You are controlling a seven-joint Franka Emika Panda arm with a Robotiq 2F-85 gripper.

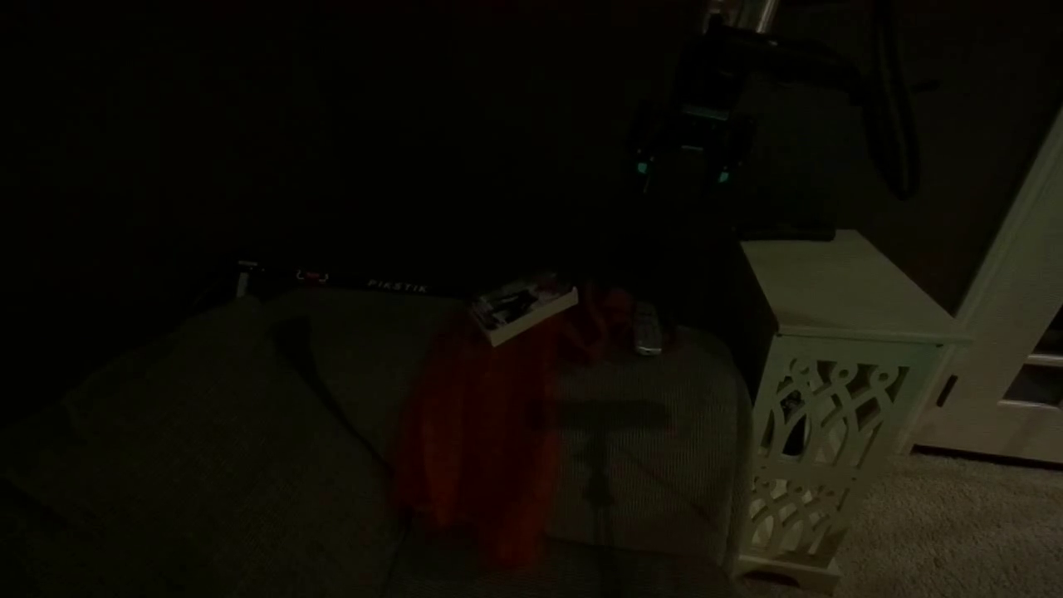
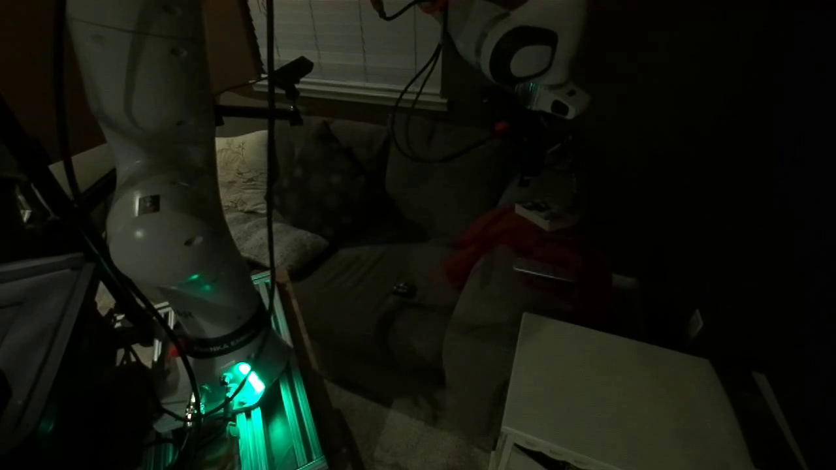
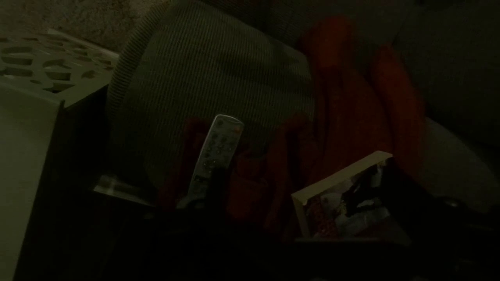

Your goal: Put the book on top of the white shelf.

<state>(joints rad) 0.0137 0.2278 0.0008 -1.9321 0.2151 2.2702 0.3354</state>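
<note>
The book (image 1: 523, 312), with pale page edges and a dark-marked cover, lies on the red cloth over the couch arm. It also shows in an exterior view (image 2: 542, 214) and in the wrist view (image 3: 340, 203), where the gripper hides part of it. The white shelf (image 1: 847, 286) stands beside the couch arm; its top also shows in an exterior view (image 2: 620, 391) and at the left of the wrist view (image 3: 23, 128). My gripper (image 1: 683, 173) is open and empty, in the air above the couch arm, between the book and the shelf sideways. The scene is very dark.
A grey remote (image 1: 647, 330) lies near the book on the red cloth (image 1: 490, 440). A dark bar marked PIKSTIK (image 1: 399, 286) lies behind the book. A dark object (image 1: 785, 234) shows at the shelf top's back edge. Cables (image 2: 418, 156) hang from the arm.
</note>
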